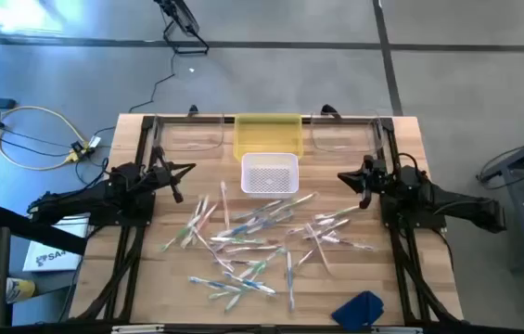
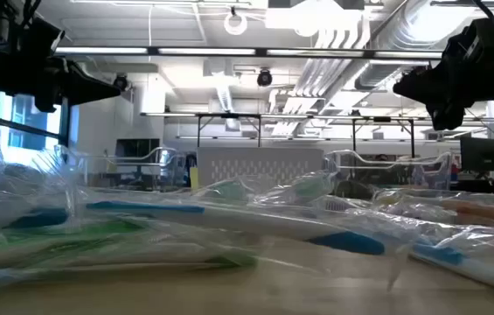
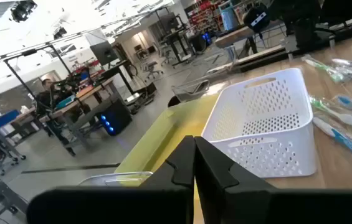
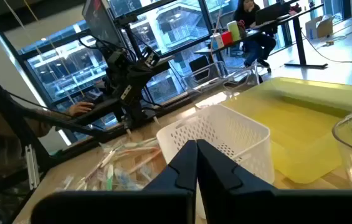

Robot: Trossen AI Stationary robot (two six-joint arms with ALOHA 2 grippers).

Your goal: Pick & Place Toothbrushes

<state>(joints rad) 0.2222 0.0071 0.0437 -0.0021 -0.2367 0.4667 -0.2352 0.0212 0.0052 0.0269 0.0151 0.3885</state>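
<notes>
Leftmost, the left gripper hovers with fingers pressed together, empty. Toothbrushes lie scattered mid-table between the arms, nearer the front edge than either gripper, long axes pointing every way; they seem to be wrapped in crinkly clear film. Behind them sit a perforated white basket and a yellow tray. Rightward, the right gripper hangs likewise closed.

From desk height the toothbrushes nearest the lens smear into blur, so I cannot count them or tell them apart. The blue cloth at the desk's near edge is wholly in view from above.
</notes>
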